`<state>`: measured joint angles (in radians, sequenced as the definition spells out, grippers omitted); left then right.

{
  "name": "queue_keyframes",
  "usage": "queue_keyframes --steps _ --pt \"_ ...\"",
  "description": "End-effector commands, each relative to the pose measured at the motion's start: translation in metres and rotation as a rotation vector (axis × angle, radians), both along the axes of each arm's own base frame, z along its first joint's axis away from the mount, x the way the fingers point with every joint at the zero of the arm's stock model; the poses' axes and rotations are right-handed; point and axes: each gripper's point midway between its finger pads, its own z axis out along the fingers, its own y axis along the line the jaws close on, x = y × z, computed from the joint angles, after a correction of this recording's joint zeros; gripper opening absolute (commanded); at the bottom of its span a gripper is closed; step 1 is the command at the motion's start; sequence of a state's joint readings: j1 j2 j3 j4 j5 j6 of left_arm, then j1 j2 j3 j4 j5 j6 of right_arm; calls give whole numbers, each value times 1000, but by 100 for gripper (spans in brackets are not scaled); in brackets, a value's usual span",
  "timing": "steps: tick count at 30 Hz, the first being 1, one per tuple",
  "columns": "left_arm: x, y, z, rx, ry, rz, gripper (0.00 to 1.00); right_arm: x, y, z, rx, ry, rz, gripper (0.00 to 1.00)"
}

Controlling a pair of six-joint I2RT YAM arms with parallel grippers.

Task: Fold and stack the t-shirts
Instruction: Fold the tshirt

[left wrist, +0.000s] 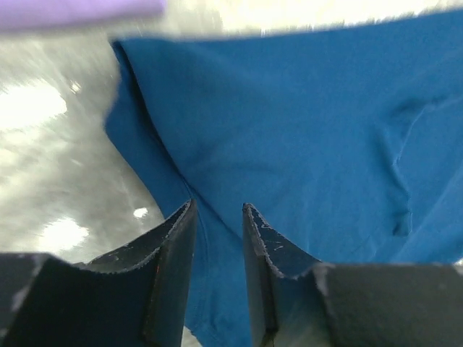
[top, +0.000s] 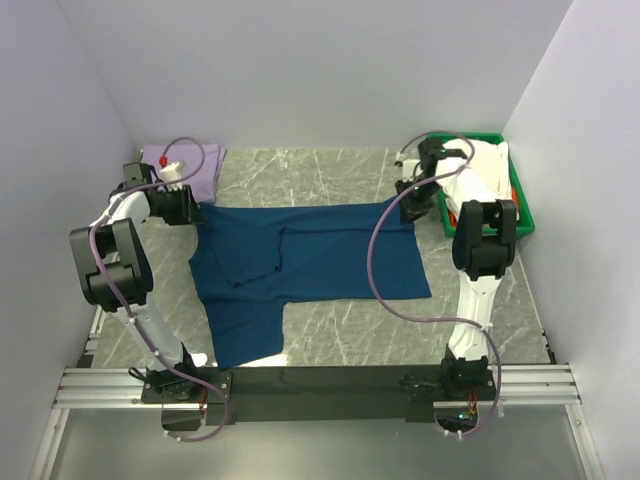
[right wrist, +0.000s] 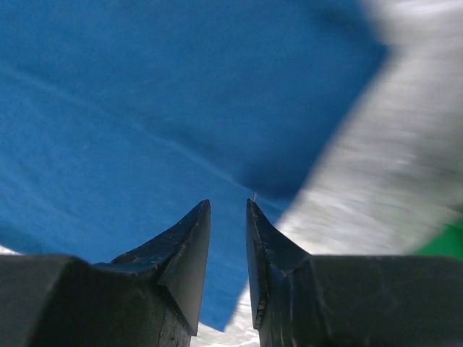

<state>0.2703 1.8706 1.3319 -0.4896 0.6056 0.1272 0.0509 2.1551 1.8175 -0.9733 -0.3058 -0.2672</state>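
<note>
Shirt flat, claws parted

Top view: dark navy cloth t-shirt [top: 310, 262] is spread, creased, on grey marbled table [top: 480, 320]; claw tips are hard to make out.
Left wrist: left gripper [left wrist: 217, 206] is seen partly open, empty, over blurred cloth.
Right wrist: right gripper [right wrist: 228, 202] is narrowly parted, empty, above a cloth corner.

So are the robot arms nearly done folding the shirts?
Not nearly. The lavender t-shirt lies set aside at the far-left corner, maybe done. In hand: the navy t-shirt, spread out, with the left tool and right tool open at its far corners. Left: folding it, then the white t-shirt in the green bin.
</note>
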Motion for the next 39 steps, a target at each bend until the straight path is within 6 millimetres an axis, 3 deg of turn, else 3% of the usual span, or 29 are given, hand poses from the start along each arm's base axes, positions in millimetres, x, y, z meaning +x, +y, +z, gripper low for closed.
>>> queue_keyframes --steps 1,5,8,11,13,14,16,17,19,20,22,23,24,26,28,29,34,35,39 --pt "-15 -12 -16 -20 68 -19 37 -22 14 -18 11 87 39 33" --pt "-27 -18 -39 2 134 -26 35 -30 7 -43 -34 139 18 33" --pt "-28 -21 -54 9 176 -24 33 -23 -1 -55 -73 153 -10 33" --pt "-16 -17 -64 23 192 1 32 -10 -5 -58 -86 142 -33 32" --pt "-4 -13 -64 27 195 11 31 0 -6 -51 -92 123 -32 32" --pt "6 -12 -52 26 164 -7 32 2 -4 -43 -86 107 -18 32" --pt "1 -21 -39 -17 146 -73 36 -3 -4 -29 -73 84 38 37" --pt "0 -28 -17 -38 69 -155 37 -7 -4 -21 -70 70 62 39" --pt "-18 -37 7 -29 -7 -253 41 -26 -1 3 -45 23 144 47" --pt "-25 -38 14 -22 -30 -278 42 -32 0 28 -43 -41 171 49" --pt "-43 -43 26 -18 -65 -338 45 -57 -4 27 -74 -53 253 51" --pt "-61 -46 31 1 -77 -392 46 -65 -3 43 -94 -109 288 51" --pt "-70 -50 34 0 -91 -422 48 -81 -5 32 -119 -100 352 51" --pt "-94 -54 35 35 -119 -501 55 -96 -12 42 -181 -161 408 49" --pt "-116 -57 38 71 -152 -580 56 -116 -13 24 -238 -168 503 48" --pt "-131 -58 29 72 -137 -605 56 -131 -20 16 -281 -160 527 47" --pt "-176 -59 12 196 -184 -761 55 -142 -19 -5 -355 -205 614 43" --pt "-187 -60 1 205 -169 -776 55 -144 -18 -9 -358 -206 619 43" --pt "-196 -55 -15 327 -197 -809 54 -151 -17 -27 -389 -206 647 42"
